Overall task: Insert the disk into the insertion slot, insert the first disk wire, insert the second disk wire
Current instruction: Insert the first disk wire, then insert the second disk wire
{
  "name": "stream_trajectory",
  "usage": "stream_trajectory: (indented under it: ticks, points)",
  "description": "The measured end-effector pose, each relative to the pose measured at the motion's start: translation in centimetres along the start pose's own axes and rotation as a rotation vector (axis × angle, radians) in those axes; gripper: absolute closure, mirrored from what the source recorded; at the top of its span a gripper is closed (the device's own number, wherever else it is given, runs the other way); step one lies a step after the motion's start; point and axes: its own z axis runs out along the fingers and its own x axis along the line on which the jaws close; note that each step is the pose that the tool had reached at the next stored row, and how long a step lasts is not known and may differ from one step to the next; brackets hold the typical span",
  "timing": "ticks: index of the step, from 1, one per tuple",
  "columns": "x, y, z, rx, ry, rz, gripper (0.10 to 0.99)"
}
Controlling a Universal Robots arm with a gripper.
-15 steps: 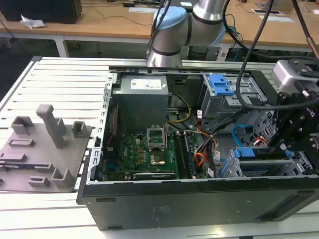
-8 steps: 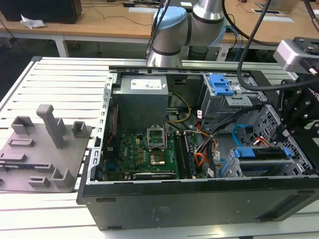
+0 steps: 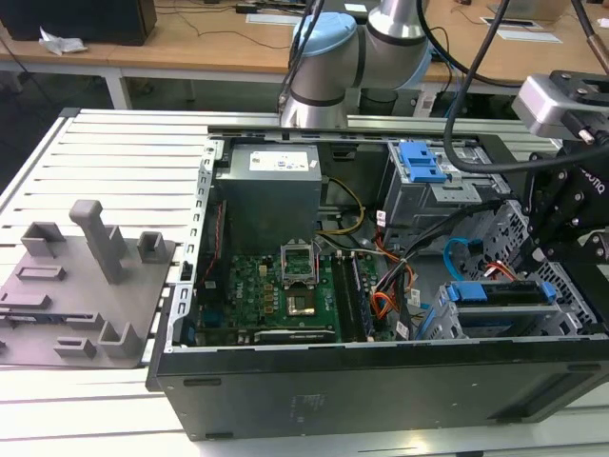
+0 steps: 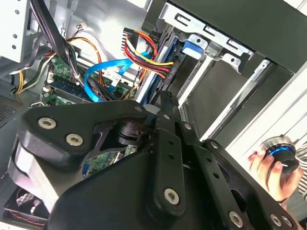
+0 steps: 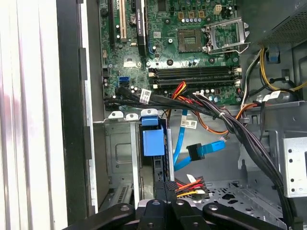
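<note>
The disk (image 3: 500, 295), black in a bright blue carrier, sits inside the insertion slot (image 3: 440, 328), a grey perforated cage at the case's corner on the exterior view's right. In the first wrist view the disk (image 5: 153, 141) shows edge-on in the slot (image 5: 120, 153). My gripper (image 3: 535, 255) hangs just above the disk's end. Its fingers (image 4: 165, 103) are shut on the black plug of a red, yellow and black disk wire (image 5: 189, 184), right at the disk's edge. A blue flat disk wire (image 5: 199, 149) hangs loose beside it, its plug free.
A taller grey bay with a blue latch (image 3: 423, 162) stands behind the slot. The power supply (image 3: 271, 195) and motherboard (image 3: 285, 290) fill the rest of the case. Cable bundles (image 5: 230, 124) cross nearby. A grey fixture plate (image 3: 86, 286) lies on the exterior view's left. A hand (image 4: 266, 165) holds a round controller.
</note>
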Motion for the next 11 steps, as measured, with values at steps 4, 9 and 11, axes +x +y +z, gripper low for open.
stream_trajectory:
  ticks: [4,9,11]
  points:
    - [0.0,0.01,0.0,0.0,0.0,0.0,0.98]
    - [0.0,0.03,0.0,0.0,0.0,0.0,0.98]
    - [0.0,0.04,0.0,0.0,-0.0001,0.0,0.784]
